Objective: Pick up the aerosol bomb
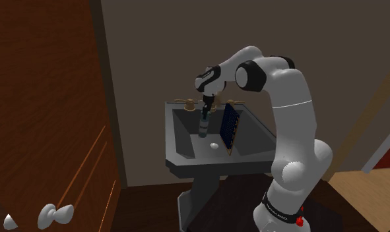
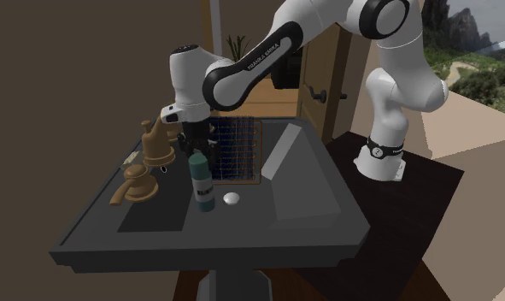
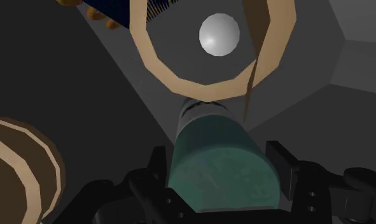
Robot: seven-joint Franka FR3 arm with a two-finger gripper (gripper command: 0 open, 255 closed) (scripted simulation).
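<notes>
The aerosol can (image 2: 202,181) is a dark teal cylinder with a paler band. It stands upright on the floor of the dark grey sink (image 2: 314,224), near the taps. My black gripper (image 2: 196,144) comes straight down on its top end. In the wrist view the can's round top (image 3: 222,167) sits between the two fingers (image 3: 158,167), which stand open on either side of it with a narrow gap showing. In the shoulder view the can (image 1: 204,126) hangs just below the gripper (image 1: 207,107), still resting in the basin.
Two brown tap handles (image 2: 156,147) (image 2: 133,184) stand on the sink's rim beside the can. A blue grid panel in a tan frame (image 2: 239,152) leans upright behind it. A small white drain knob (image 2: 231,198) lies close by. A wooden dresser (image 1: 48,132) stands at the shoulder view's left.
</notes>
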